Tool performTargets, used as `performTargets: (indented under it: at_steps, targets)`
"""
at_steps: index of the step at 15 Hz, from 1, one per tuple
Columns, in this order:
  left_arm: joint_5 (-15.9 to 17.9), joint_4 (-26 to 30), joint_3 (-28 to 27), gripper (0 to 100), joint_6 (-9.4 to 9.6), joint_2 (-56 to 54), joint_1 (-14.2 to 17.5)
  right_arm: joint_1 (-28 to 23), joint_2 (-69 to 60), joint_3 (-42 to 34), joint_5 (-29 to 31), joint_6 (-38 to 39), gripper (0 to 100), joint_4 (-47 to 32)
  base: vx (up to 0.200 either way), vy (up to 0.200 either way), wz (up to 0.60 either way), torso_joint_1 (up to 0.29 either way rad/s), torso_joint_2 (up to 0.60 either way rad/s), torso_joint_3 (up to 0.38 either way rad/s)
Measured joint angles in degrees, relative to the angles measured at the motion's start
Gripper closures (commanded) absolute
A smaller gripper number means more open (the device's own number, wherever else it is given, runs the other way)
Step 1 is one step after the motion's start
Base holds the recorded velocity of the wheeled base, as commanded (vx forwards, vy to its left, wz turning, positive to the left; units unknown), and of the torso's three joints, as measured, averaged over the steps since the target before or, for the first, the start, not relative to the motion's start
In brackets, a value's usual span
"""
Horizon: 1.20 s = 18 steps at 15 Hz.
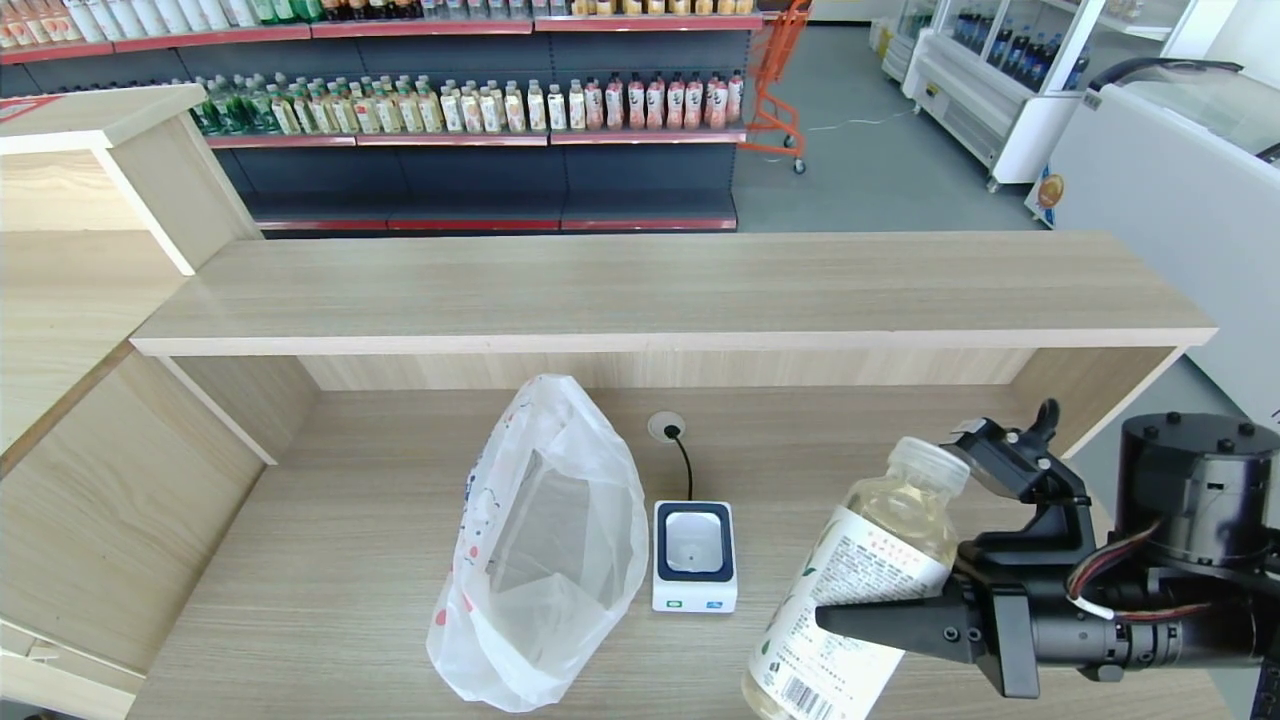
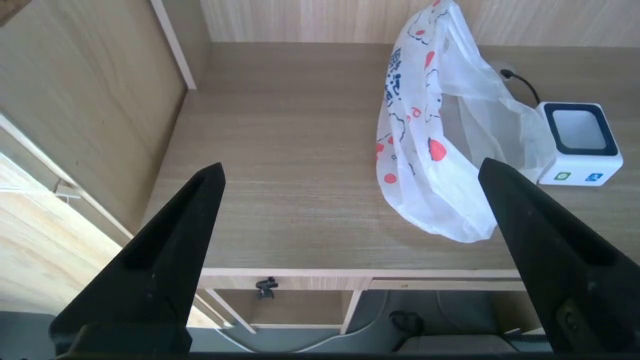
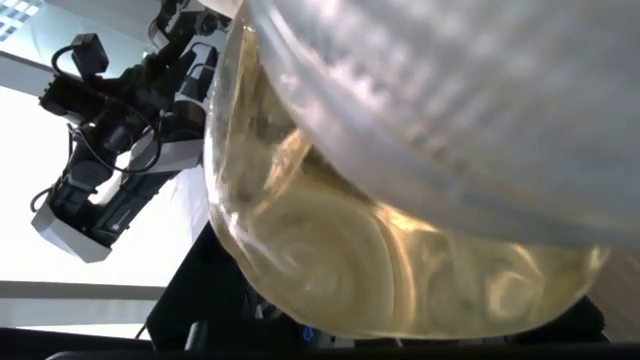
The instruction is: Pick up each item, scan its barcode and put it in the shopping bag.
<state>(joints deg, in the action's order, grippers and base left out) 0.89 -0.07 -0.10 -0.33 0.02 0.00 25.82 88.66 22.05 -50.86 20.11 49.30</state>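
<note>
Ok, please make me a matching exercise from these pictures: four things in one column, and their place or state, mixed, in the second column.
1 bottle
2 shopping bag
3 scanner
4 left gripper

A open, holding nothing
B on the counter, beside the bag, cable attached
C tilted, held in the right gripper
D slumped on the counter, mouth open

Pairs: 1-C, 2-D, 3-B, 4-A

bag is see-through white with red and blue prints, scanner white with a dark top, bottle pale yellow and white-capped, desk light woodgrain
</note>
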Motion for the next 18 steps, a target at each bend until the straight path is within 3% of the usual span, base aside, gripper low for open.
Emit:
performTargets:
  at_steps: [9, 12, 13, 15, 18]
  targets:
    - [0.0, 0.0, 0.0, 0, 0.01, 0.0, 0.0, 0.0, -0.5, -0.1, 0.3, -0.6, 100, 0.1, 0.0, 0.0, 0.0, 0.0, 0.0, 0.0]
    - [0.0, 0.0, 0.0, 0, 0.0, 0.0, 0.0, -0.9, 1.2, 0.7, 5.0, -12.3, 100, 0.5, 0.0, 0.0, 0.0, 0.0, 0.0, 0.0]
    - [0.0, 0.0, 0.0, 0, 0.01, 0.0, 0.0, -2.3, 3.0, 1.7, 6.5, -20.3, 100, 0.5, 0.0, 0.0, 0.0, 0.0, 0.0, 0.0]
    - [0.0, 0.0, 0.0, 0, 0.01, 0.0, 0.0, -6.0, 7.6, 5.0, 7.9, -28.2, 100, 2.7, 0.0, 0.0, 0.0, 0.0, 0.0, 0.0]
    - [0.0, 0.0, 0.0, 0, 0.0, 0.0, 0.0, -8.9, 17.0, 9.3, 8.3, -33.6, 100, 16.0, 0.0, 0.0, 0.0, 0.0, 0.0, 0.0]
